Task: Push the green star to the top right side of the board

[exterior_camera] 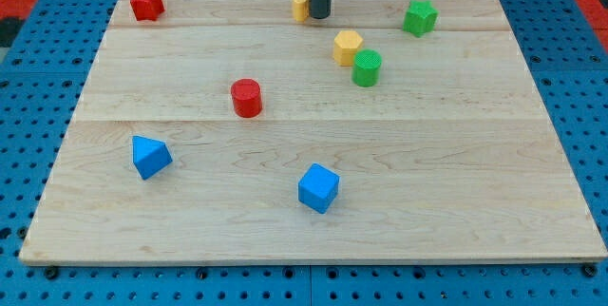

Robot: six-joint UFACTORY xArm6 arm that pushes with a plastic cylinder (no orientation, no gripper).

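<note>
Toward twelve o'clock on the wooden board (pixel 313 230), the rod stands upright with my tip (pixel 319 17) just beside a yellow block (pixel 300 4) — whether they touch cannot be told. It has no jaws and holds nothing. At about one o'clock, well apart from my tip, sits the green star (pixel 420 17). Nearer centre, a yellow hexagonal block (pixel 348 47) touches a green cylinder (pixel 367 67). Elsewhere: a red star-like block (pixel 146 3) at eleven o'clock, a red cylinder (pixel 246 97) left of centre, a blue wedge-like block (pixel 150 156) at eight — and a blue cube (pixel 318 187) at six.
</note>
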